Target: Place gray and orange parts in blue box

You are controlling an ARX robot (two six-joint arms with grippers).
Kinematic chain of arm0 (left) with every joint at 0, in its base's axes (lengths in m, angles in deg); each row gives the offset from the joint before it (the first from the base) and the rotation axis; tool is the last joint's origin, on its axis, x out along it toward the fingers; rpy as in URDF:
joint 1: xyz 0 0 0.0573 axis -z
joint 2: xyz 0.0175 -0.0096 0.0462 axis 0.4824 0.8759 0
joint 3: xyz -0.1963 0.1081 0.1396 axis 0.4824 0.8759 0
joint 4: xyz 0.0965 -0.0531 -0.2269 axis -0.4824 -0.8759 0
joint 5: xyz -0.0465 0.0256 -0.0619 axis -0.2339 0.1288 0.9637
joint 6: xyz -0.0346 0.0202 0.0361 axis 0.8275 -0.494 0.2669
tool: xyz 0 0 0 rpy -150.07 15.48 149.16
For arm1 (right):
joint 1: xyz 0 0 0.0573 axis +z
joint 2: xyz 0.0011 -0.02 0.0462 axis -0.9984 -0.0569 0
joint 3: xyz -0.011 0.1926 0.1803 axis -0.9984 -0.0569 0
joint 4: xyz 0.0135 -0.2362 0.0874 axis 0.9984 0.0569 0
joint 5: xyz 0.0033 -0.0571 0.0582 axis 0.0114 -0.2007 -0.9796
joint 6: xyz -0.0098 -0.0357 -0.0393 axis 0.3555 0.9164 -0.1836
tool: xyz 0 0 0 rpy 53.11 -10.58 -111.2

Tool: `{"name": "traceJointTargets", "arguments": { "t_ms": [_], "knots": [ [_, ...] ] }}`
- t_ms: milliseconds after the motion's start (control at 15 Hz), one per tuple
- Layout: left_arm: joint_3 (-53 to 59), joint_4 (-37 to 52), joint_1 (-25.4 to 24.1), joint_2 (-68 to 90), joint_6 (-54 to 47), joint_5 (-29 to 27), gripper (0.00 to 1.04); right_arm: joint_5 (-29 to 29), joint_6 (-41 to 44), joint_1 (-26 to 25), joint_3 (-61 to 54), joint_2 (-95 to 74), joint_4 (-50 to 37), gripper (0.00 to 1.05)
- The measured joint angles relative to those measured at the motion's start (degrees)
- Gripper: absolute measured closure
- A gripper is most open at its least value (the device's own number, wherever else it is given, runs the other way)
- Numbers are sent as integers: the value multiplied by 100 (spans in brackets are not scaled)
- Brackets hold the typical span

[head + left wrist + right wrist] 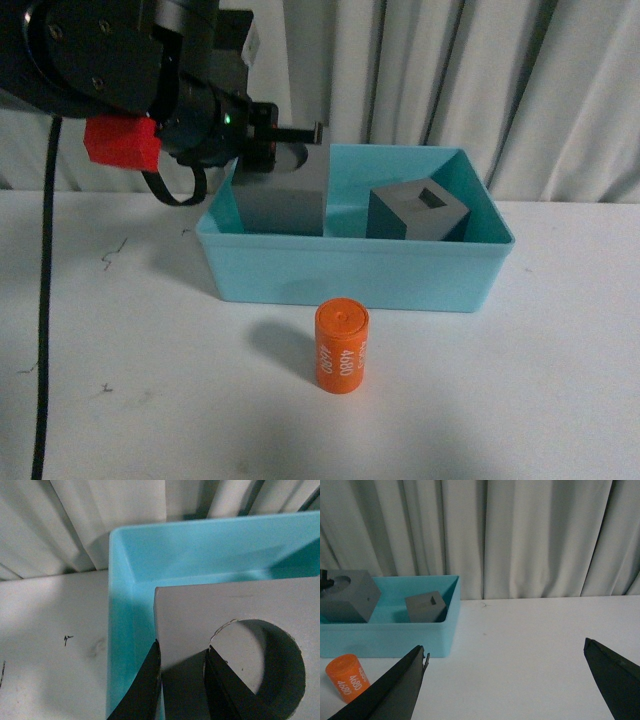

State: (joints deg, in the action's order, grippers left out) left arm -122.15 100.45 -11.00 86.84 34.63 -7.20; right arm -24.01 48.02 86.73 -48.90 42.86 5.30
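Curtained backdrop; round-recess gray cube (pixel 285 205) partly hidden by left jaws

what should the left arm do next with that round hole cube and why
Probably lower slightly and open the left gripper: it pinches the round-recess gray cube, which is already within the blue box at its left end.

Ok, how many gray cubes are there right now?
2. The round-recess cube is held by the left gripper at the left end of the box. The square-recess cube sits inside the box, on the right. Nothing suggests a hidden third.
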Motion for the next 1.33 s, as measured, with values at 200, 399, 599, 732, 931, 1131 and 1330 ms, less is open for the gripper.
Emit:
{"name": "traceJointTargets", "arguments": {
  "t_ms": [200,399,599,732,931,1131,1330],
  "knots": [
    [-9,42,-48,328,-153,-90,86,0,0,0,0,0,0,6],
    [-74,85,-98,369,-168,-120,86,-2,0,0,0,0,0,6],
    [-103,101,-118,352,-140,-52,59,0,0,0,0,0,0,6],
    [11,44,-120,229,-90,44,40,-2,0,0,0,2,0,6],
    [717,-55,-262,-658,297,503,7,-2,0,0,0,0,0,6],
    [2061,-367,-850,-2559,752,1241,7,-2,0,0,0,0,0,6],
    [4400,-1910,-2013,-5410,802,2450,7,0,0,0,0,0,-2,6]
  ]
}}
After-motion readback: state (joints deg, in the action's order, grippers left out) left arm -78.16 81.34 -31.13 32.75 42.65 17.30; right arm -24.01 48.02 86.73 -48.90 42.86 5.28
